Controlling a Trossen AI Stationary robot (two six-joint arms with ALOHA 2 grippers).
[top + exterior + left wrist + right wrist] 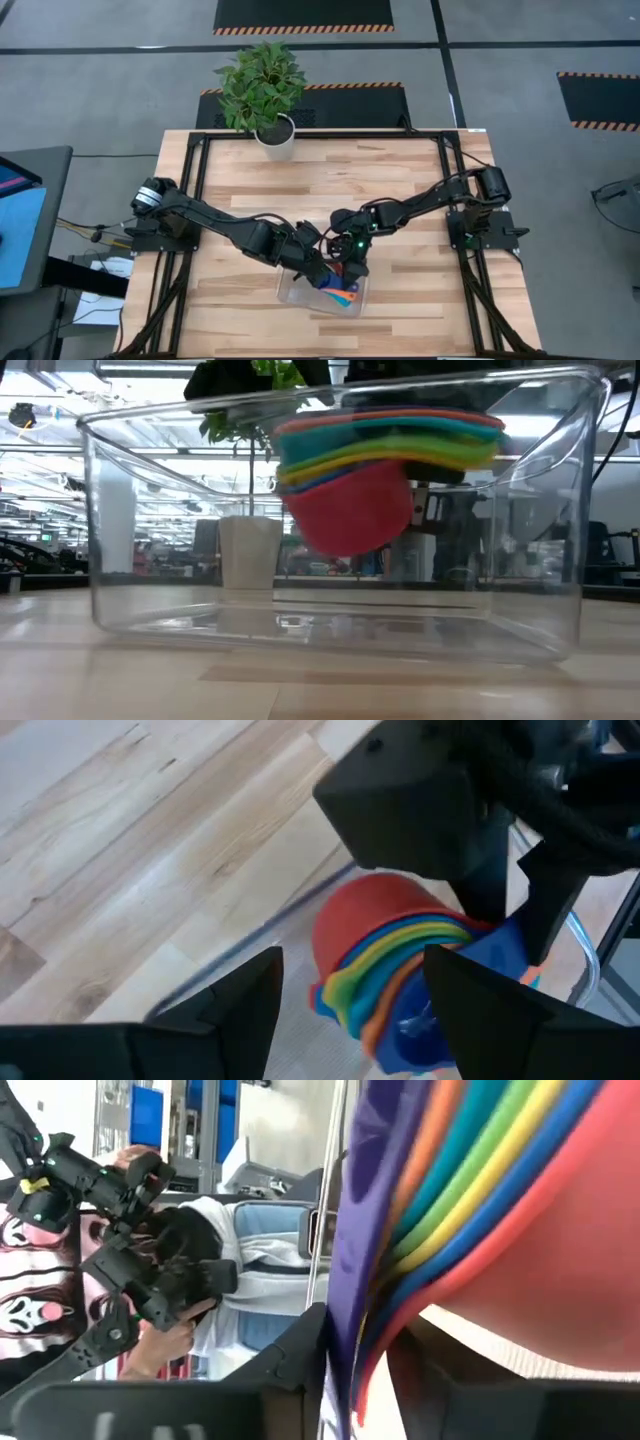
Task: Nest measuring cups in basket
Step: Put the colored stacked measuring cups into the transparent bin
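A potted plant (pixel 262 85) – white pot – on the wooden table (pixel 400 180).

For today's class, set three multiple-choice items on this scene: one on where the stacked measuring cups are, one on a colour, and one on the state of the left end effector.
1. Where is the stack of measuring cups?
A. Outside the basket altogether
B. Within the walls of the basket, clear of its floor
C. Lying flat on the basket floor

2. What colour is the outermost cup of the stack?
A. Red
B. White
C. Black

3. The left end effector is:
A. shut on a cup
B. open
C. out of view

Answers:
1 B: the low view shows the stack hanging above the basket floor, held by the right end effector.
2 A: the red cup wraps all the others.
3 B: its fingers stand wide apart beside the stack.
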